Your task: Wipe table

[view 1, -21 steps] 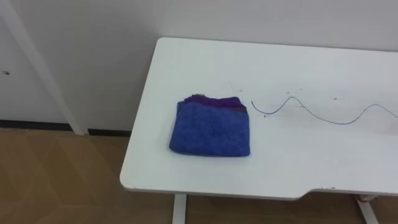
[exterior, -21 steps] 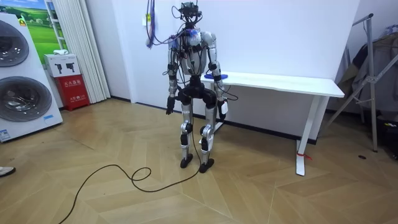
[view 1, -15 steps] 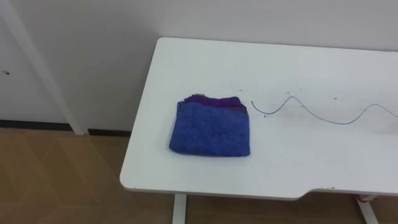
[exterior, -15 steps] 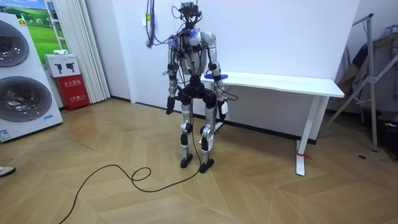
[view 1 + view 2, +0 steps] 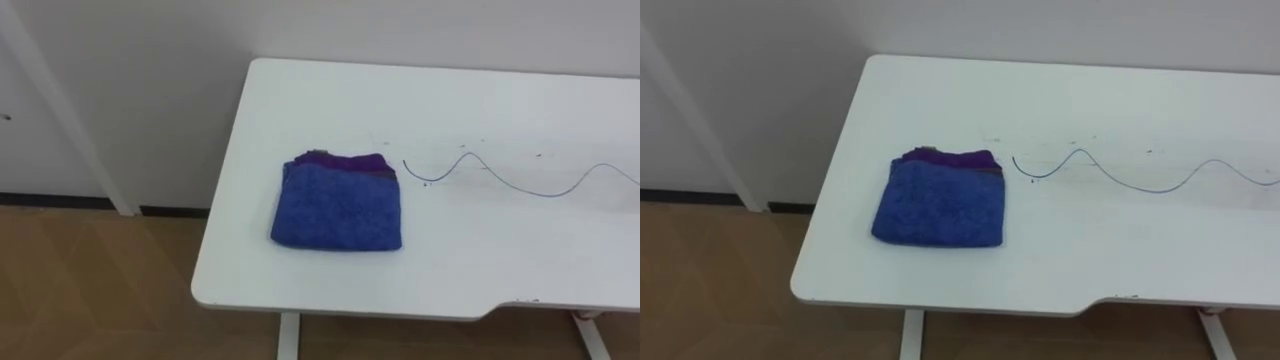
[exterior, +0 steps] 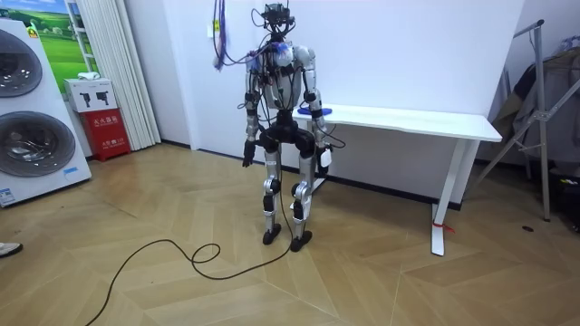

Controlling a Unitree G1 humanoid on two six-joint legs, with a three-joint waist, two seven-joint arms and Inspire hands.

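In the left eye view, a folded blue cloth [image 5: 338, 205] lay flat on the white table [image 5: 480, 250], near the table's left end and closer to its front edge than to its back edge. A purple layer showed along the cloth's far side. A thin dark wavy line [image 5: 500, 180] ran across the tabletop to the right of the cloth, starting just beside its far right corner. The right eye view showed the same arrangement on the table. In the room view, the robot stood upright on the wooden floor [image 6: 181, 281] before the table's left end, both arms hanging at its sides. Its left hand [image 6: 246, 158] hung on the side away from the table and its right hand [image 6: 324, 159] in front of the table's end. Whether the fingers of either hand were apart or curled could not be told. A washing machine [image 6: 27, 118] and a red box [image 6: 109, 134] stood well apart from the table, toward the room view's left.
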